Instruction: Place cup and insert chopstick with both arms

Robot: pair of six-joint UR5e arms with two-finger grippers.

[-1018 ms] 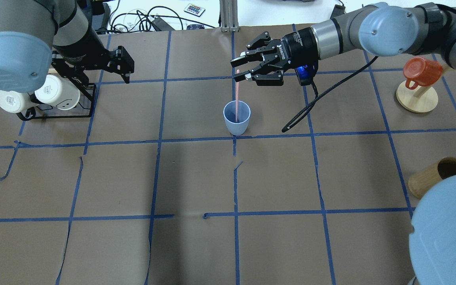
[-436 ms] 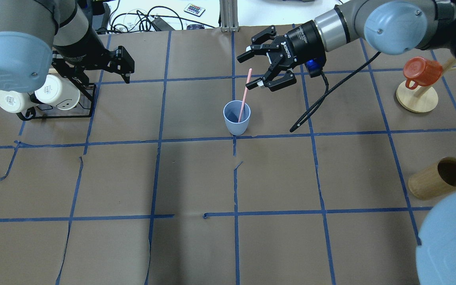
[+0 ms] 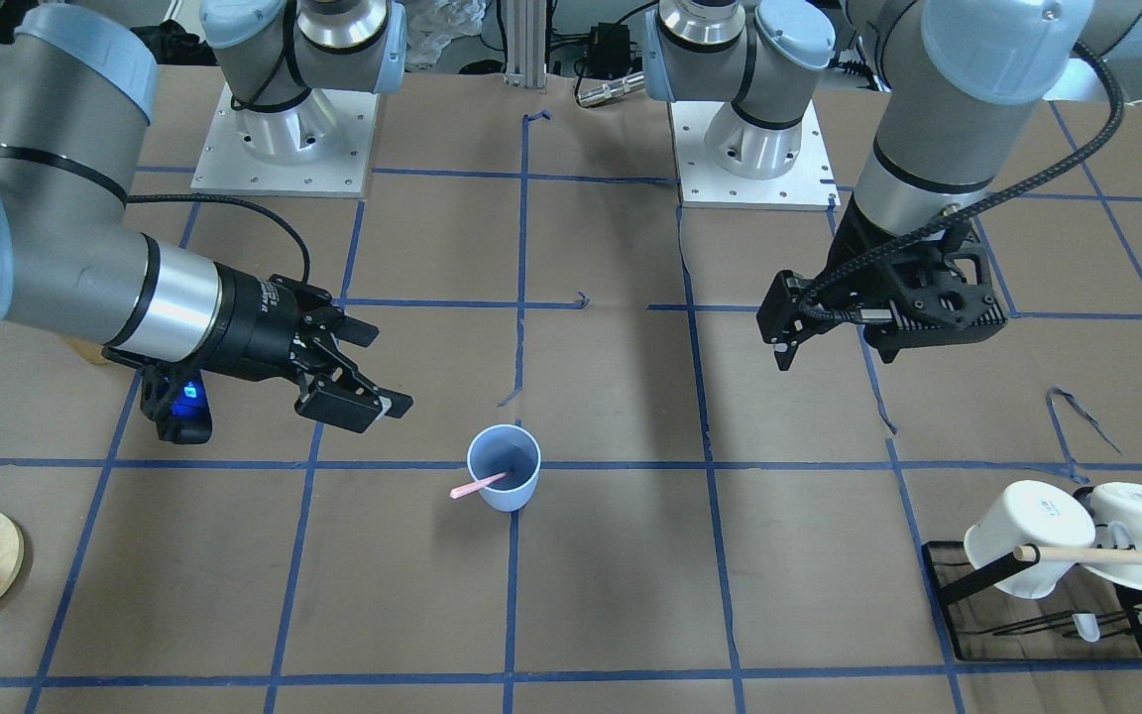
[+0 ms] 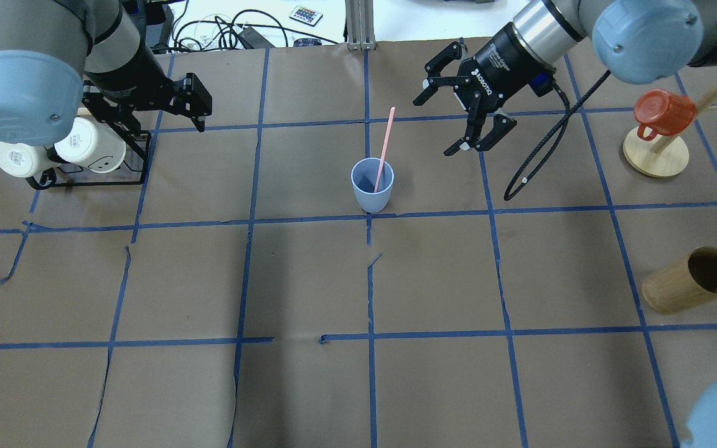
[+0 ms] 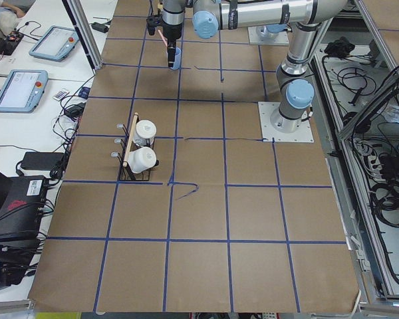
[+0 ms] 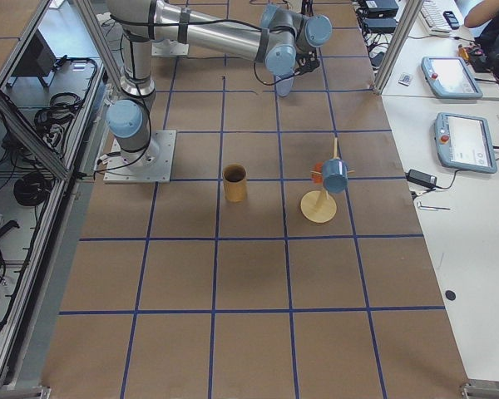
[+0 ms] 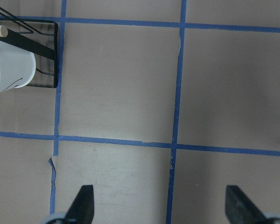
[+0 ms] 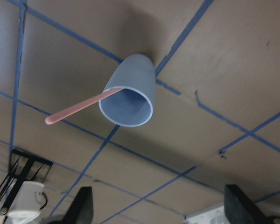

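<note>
The light-blue cup [image 4: 372,190] stands upright at a tape crossing mid-table; it also shows in the front view [image 3: 504,484] and the right wrist view [image 8: 130,81]. The pale-pink chopstick [image 4: 385,142] [image 3: 475,488] stands in it, leaning on the rim, free of any gripper [image 8: 77,109]. My right gripper [image 4: 436,126] is open and empty, above the table, right of the cup [image 3: 388,369]. My left gripper [image 4: 200,102] [image 3: 777,327] is open and empty, far left near the mug rack; its wrist view shows only bare table between the fingers [image 7: 81,207].
A black rack [image 4: 94,180] with two white mugs [image 4: 88,144] sits under my left arm. A red cup on a wooden stand [image 4: 656,155] is at the far right. A tan wooden holder [image 4: 676,287] stands upright, right. A black cable [image 4: 539,162] hangs from my right wrist.
My right gripper let go of the chopstick, which tipped rightward against the cup's rim. The gripper then drew back to the right, open. The left arm has not moved.
</note>
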